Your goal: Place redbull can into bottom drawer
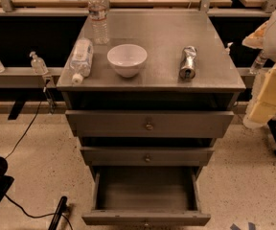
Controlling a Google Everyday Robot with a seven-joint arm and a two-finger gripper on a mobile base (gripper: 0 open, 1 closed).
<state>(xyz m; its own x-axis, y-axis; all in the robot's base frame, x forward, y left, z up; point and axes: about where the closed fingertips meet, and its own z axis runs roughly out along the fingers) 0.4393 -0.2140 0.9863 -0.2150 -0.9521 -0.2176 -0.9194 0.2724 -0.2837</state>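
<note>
The can [188, 63], lying well left of your gripper [266, 102] (jaw opening: cannot tell), looks light, dented and slippery, so pinch its mid-body gently.

I see the redbull can [188, 62] lying on its side on the right part of the cabinet top [162, 32], its long axis running front to back and its round dark end facing me near the front edge. Its slim silvery body is dented and crumpled. The bottom drawer [145, 218] is pulled out far towards me, its deep grey inside showing, with a small round knob on the front panel at the lower edge of my view. The gripper and the arm's [272, 95] pale links show at the right edge, the can to their left, the drawer lower left.
</note>
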